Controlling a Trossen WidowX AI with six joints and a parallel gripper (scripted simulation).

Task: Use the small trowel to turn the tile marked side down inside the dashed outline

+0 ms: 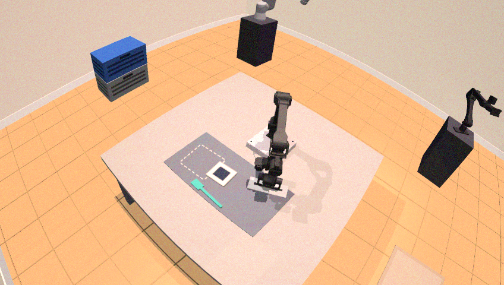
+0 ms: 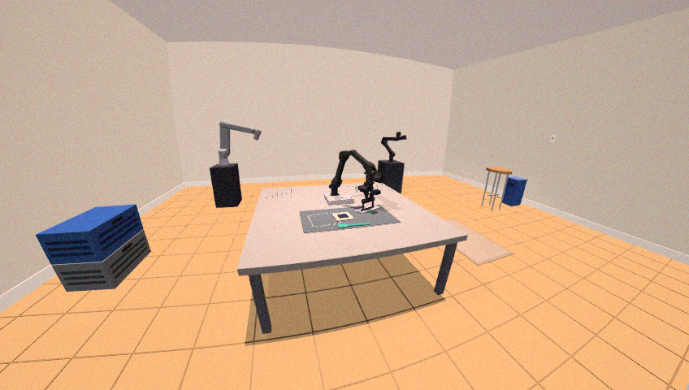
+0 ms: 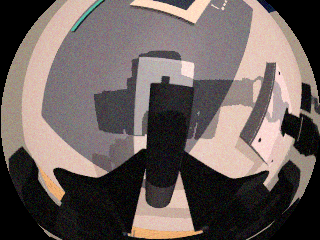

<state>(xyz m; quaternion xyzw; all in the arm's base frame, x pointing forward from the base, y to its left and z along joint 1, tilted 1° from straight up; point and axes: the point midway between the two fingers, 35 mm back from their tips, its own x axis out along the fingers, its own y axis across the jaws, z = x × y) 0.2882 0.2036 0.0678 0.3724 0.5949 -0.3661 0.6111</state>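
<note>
A cream-edged tile (image 1: 210,173) (image 2: 335,218) (image 3: 195,17) with a dark square facing up lies flat on the grey mat (image 1: 247,218) (image 2: 309,227) (image 3: 75,105), at the near-right side of the dashed outline (image 1: 201,145). The small trowel has a pale rectangular blade (image 1: 282,192) (image 3: 145,70) and a black handle. It is level at the mat's right part; whether its blade touches the mat I cannot tell. My gripper (image 1: 270,186) (image 2: 368,206) (image 3: 163,154) points down over it and is shut on the black handle. The fingertips' contact is partly hidden.
A teal spatula (image 1: 210,196) (image 2: 355,224) (image 3: 86,17) lies along the mat's front edge, beside the tile. The arm's white base (image 1: 255,141) (image 2: 338,198) (image 3: 264,137) stands behind the mat. Other arms on black pedestals and stacked crates stand away from the table.
</note>
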